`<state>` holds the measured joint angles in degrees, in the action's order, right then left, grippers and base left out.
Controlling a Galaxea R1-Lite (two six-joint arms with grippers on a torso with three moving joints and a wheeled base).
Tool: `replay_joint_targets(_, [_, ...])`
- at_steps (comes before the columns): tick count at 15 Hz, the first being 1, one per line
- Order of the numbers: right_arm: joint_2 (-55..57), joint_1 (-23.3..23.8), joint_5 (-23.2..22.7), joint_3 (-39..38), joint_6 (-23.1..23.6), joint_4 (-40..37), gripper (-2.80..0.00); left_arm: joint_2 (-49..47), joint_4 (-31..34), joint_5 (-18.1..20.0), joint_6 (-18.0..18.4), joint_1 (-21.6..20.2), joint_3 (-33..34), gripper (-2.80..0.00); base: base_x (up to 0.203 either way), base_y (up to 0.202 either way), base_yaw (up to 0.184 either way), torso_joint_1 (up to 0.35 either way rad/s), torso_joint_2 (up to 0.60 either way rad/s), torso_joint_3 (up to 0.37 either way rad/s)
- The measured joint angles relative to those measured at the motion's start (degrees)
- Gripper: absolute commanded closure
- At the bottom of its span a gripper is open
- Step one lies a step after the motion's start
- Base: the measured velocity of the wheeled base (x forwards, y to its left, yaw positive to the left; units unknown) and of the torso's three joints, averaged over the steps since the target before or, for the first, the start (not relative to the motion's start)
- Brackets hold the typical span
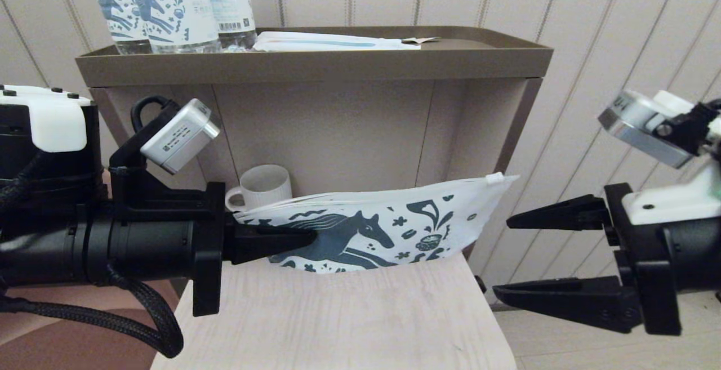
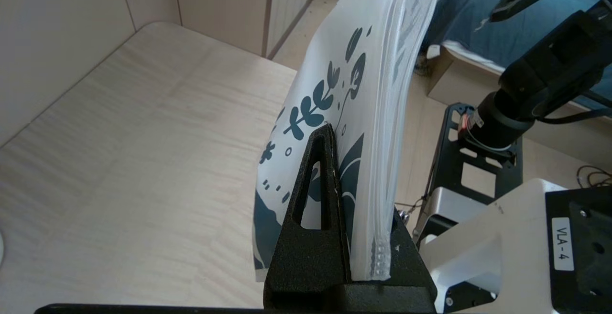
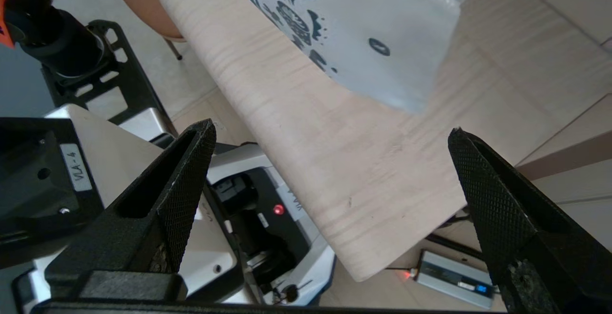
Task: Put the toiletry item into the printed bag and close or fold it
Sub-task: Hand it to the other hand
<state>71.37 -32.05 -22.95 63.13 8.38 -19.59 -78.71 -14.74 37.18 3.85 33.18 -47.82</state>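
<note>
The printed bag (image 1: 383,229) hangs level above the pale wooden table (image 1: 338,325), horse print facing me and its white zip slider (image 1: 494,178) at the right end. My left gripper (image 1: 310,239) is shut on the bag's left end. In the left wrist view the bag (image 2: 334,65) stands pinched between the jaws of that gripper (image 2: 354,170). My right gripper (image 1: 501,260) is open and empty, just right of the bag's slider end. Its wrist view shows the bag's corner (image 3: 373,32) beyond the open gripper (image 3: 331,127). I cannot make out the toiletry item.
A brown tray shelf (image 1: 315,63) above holds clear bottles with horse labels (image 1: 169,9) and a long white blue-striped packet (image 1: 332,42) with a small crimped tip (image 1: 421,40) at its right end. A white mug (image 1: 262,187) stands behind the bag. The table's right edge drops to the floor.
</note>
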Motion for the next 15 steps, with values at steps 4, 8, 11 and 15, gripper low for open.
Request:
replay_joint_targets(4, [-1.18,0.57,0.61,-1.58,2.05,0.75,-2.80,-0.09,-0.01,-0.06,0.00,-0.02,0.00,0.00,0.000,0.000,0.000,0.000,0.00,0.000])
replay_joint_targets(8, [-1.18,0.46,0.48,0.44,-3.82,2.43,-2.80,0.09,0.00,0.61,-0.18,0.05,-0.07,0.00,0.000,0.000,0.000,0.000,0.00,0.000])
replay_joint_targets(11, [-0.81,0.52,0.72,0.74,-4.03,2.54,-2.80,0.13,-0.02,0.64,-0.19,0.00,-0.10,0.00,0.000,0.000,0.000,0.000,0.00,0.000])
replay_joint_targets(15, [-0.42,0.35,0.59,0.55,-3.76,2.54,-2.80,0.20,-0.02,0.68,-0.19,0.02,-0.13,0.00,0.000,0.000,0.000,0.000,0.00,0.000])
